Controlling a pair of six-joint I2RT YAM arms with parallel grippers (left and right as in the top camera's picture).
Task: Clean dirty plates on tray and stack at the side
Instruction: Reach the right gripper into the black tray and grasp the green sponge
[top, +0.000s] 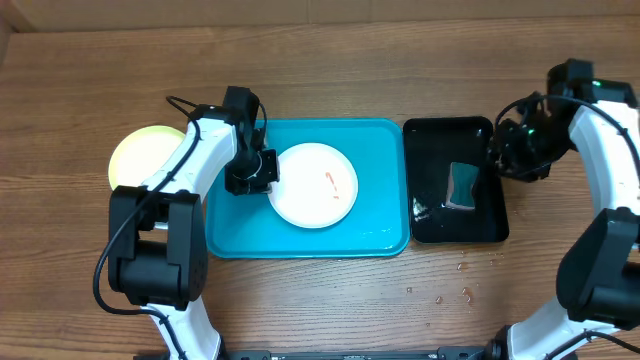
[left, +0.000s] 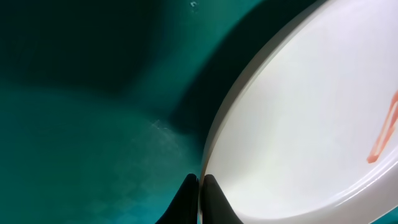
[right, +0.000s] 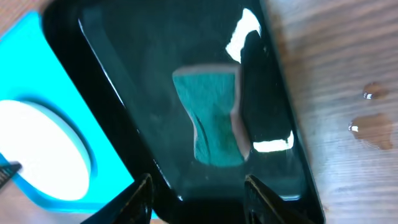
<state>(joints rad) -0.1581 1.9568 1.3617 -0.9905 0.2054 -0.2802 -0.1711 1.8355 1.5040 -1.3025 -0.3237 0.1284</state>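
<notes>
On turquoise tray (top: 230, 235) | white plate (top: 305, 195), orange-smeared, is lying centre | left hand (top: 265, 172) is clamping its rim | right hand (right: 199, 196) is hovering, fingers apart, over sponge (right: 211, 124) in black tray (right: 124, 81) | step: likely fetching sponge | next: descending squarely, closing on sponge

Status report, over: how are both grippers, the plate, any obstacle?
Left gripper shut on white plate rim, on turquoise tray. Right gripper open above sponge in black tray. Plate smeared orange-red. No obstacle seen.

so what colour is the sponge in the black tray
The sponge is teal green with a paler greyish layer along one side. It shows best in the right wrist view.
</notes>
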